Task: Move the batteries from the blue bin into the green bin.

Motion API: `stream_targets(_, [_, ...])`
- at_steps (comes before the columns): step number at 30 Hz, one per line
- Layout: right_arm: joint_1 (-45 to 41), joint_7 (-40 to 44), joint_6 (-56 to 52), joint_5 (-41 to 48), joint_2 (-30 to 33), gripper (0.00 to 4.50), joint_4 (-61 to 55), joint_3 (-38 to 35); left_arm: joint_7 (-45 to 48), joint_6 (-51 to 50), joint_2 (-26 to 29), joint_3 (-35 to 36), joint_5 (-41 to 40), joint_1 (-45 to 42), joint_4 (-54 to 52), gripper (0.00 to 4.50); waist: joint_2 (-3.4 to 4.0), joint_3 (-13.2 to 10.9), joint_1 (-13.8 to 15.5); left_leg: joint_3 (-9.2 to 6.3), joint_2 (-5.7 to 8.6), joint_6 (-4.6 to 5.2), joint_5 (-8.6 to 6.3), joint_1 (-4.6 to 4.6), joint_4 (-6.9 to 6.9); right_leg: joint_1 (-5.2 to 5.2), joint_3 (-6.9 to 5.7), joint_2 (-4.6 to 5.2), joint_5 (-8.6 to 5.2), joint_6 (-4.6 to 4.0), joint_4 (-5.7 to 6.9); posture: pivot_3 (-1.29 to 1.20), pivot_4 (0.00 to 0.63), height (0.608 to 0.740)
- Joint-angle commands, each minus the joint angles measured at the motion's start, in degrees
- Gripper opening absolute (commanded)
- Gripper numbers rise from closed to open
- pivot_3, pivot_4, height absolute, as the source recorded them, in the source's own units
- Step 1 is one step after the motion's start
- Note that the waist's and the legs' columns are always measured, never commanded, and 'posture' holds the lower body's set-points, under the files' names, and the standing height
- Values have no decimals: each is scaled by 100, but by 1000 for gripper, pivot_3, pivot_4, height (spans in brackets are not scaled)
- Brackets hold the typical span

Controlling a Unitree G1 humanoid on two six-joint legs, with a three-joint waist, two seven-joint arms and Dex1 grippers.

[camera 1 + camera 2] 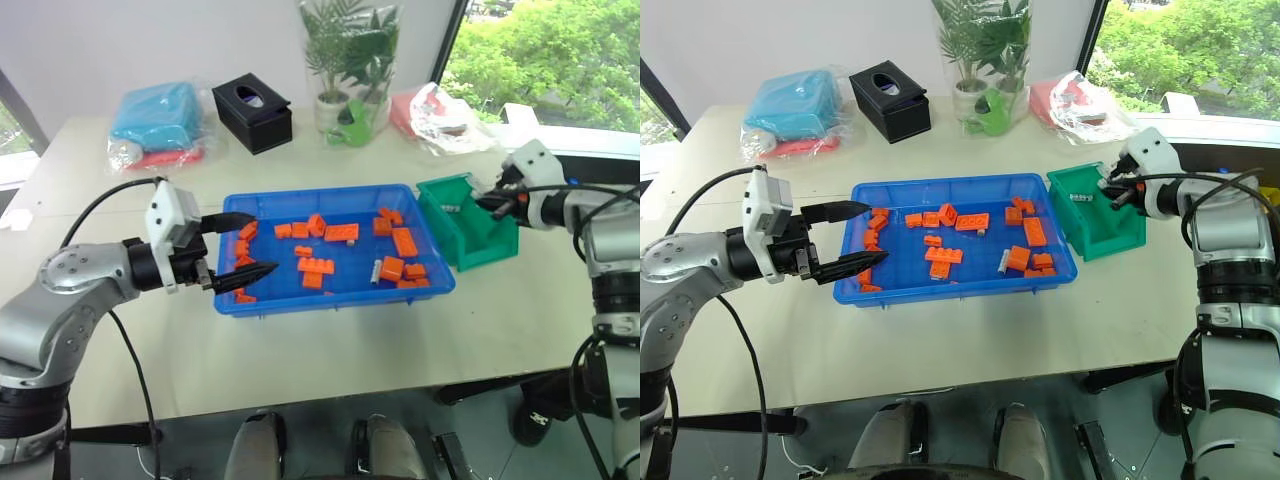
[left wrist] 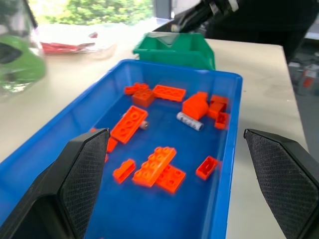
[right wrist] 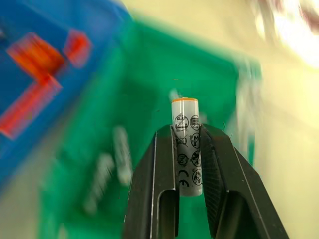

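The blue bin [image 1: 330,301] lies mid-table, strewn with orange blocks [image 1: 341,232]. Among the blocks lies one silver battery [image 2: 190,121] near the bin's right end, and a second small battery [image 2: 144,124] rests beside a block. My left gripper [image 1: 250,245] is open over the bin's left end, with nothing between its fingers. The green bin [image 1: 487,243] stands against the blue bin's right end. My right gripper [image 3: 187,132] hovers over the green bin, shut on an upright battery [image 3: 185,112]. Two blurred pale batteries [image 3: 121,149] lie inside the green bin.
Along the table's back stand a blue bagged bundle [image 1: 157,122], a black box [image 1: 252,110], a potted plant [image 1: 347,60] and a red-and-white bag [image 1: 440,115]. Bare tabletop runs in front of the blue bin to the near edge.
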State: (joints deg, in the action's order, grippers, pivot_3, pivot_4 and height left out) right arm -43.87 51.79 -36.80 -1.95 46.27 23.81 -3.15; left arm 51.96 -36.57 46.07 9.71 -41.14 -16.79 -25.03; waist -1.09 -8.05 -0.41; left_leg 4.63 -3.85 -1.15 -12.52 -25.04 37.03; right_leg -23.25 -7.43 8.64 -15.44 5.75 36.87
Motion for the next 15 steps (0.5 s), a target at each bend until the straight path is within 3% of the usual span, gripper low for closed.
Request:
stream_targets(1, [-233, -269, 155, -10, -1, 2095, -83, 38, 60, 162, -37, -56, 52, -239, 46, 4500, 0, 0, -23, 0, 0, 1, 0, 0, 0, -1, 0, 0, 0, 1, 5, 0, 150, 657])
stream_targets(3, [-361, -369, 386, -105, 38, 3086, 133, 152, 83, 160, -54, -79, 81, -289, 78, 4500, 1, 0, -23, 0, 0, 1, 0, 0, 1, -1, 0, 1, -1, 3, 7, 0, 150, 657])
stream_targets(6, [-635, -15, 283, 184, 15, 3086, -44, 211, 109, 175, -44, -71, 85, -293, 94, 4500, 1, 0, -18, 0, 1, 1, 0, 0, 4, -10, 0, 2, -2, 2, 5, 0, 150, 657])
stream_targets(11, [-787, 253, -655, 749, -563, 3086, -988, 446, 52, 179, -46, 12, 87, -209, 22, 4500, -3, 3, -19, -5, 0, 1, 0, 0, 6, -17, -1, 1, -2, 1, 5, 0, 150, 657])
stream_targets(15, [-369, 377, -93, 801, -979, 3086, -1524, 854, -44, 144, -50, 69, 50, -121, -91, 4500, -6, 5, -3, -9, -1, 3, -1, 0, 4, -16, -2, 0, -2, 2, 8, 0, 150, 657])
